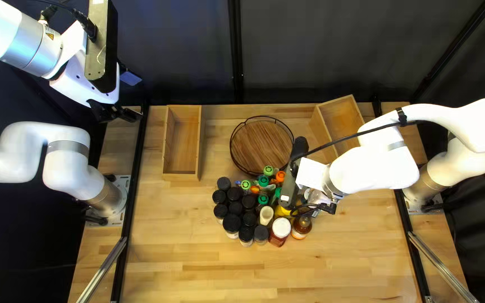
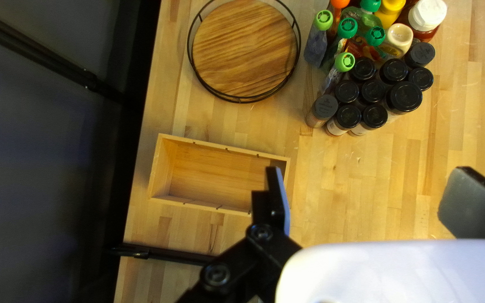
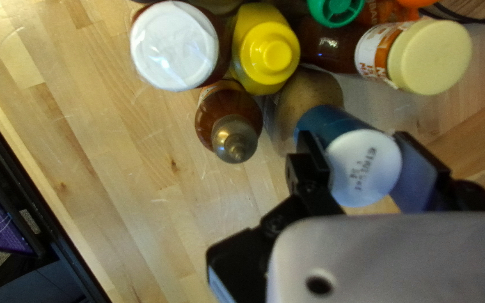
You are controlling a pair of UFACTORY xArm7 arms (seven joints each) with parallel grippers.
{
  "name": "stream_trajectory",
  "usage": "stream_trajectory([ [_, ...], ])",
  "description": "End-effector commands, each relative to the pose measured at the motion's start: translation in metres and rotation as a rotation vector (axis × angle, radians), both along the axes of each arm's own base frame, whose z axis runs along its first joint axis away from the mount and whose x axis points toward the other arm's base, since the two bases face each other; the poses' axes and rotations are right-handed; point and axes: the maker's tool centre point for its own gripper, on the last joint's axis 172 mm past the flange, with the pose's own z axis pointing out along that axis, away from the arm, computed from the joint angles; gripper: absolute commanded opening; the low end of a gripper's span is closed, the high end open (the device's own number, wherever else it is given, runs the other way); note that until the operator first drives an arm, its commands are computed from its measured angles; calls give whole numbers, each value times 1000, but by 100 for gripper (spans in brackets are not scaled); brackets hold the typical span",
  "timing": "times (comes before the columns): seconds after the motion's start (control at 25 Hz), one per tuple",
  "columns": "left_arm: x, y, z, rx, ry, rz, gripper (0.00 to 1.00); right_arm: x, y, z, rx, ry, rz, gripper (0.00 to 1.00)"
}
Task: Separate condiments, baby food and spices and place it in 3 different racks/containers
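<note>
My left gripper (image 1: pixel 122 114) is raised beyond the table's far left corner; in the left wrist view the gripper (image 2: pixel 369 188) stands open, with nothing between its fingers. My right gripper (image 1: pixel 289 188) is low over the right side of the bottle cluster. In the right wrist view that gripper (image 3: pixel 360 163) is shut on a white-capped bottle (image 3: pixel 365 168) with a blue neck band. Close by are a yellow bottle (image 3: pixel 268 56), a brown bottle (image 3: pixel 231 120) and a white-lidded jar (image 3: pixel 175 47). Black-lidded spice jars (image 1: pixel 234 208) crowd together beside green-capped pouches (image 1: pixel 263 180).
A rectangular wooden box (image 1: pixel 199 146) lies at the far left of the table, a round wire-rimmed wooden tray (image 1: pixel 262 145) at the far middle. Another wooden box (image 1: pixel 341 119) stands angled at the far right, with my right arm and its cable crossing near it.
</note>
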Motion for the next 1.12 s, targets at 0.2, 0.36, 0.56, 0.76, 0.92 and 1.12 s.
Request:
stream_trajectory([
  [0.2, 0, 0, 0, 0, 0, 0, 100, -24, -24, 63, 2, -3, -10, 0],
  [0.36, 0, 0, 0, 0, 0, 0, 100, -39, -53, 88, 13, -5, -27, 0],
  [0.56, 0, 0, 0, 0, 0, 0, 100, -58, -102, 104, 21, 4, -70, 0],
  [0.76, 0, 0, 0, 0, 0, 0, 100, -80, -157, 110, 22, 13, -129, 0],
  [0.92, 0, 0, 0, 0, 0, 0, 100, -103, -201, 117, 8, 10, -188, 0],
  [1.12, 0, 0, 0, 0, 0, 0, 100, -129, -241, 107, -16, 14, -262, 0],
])
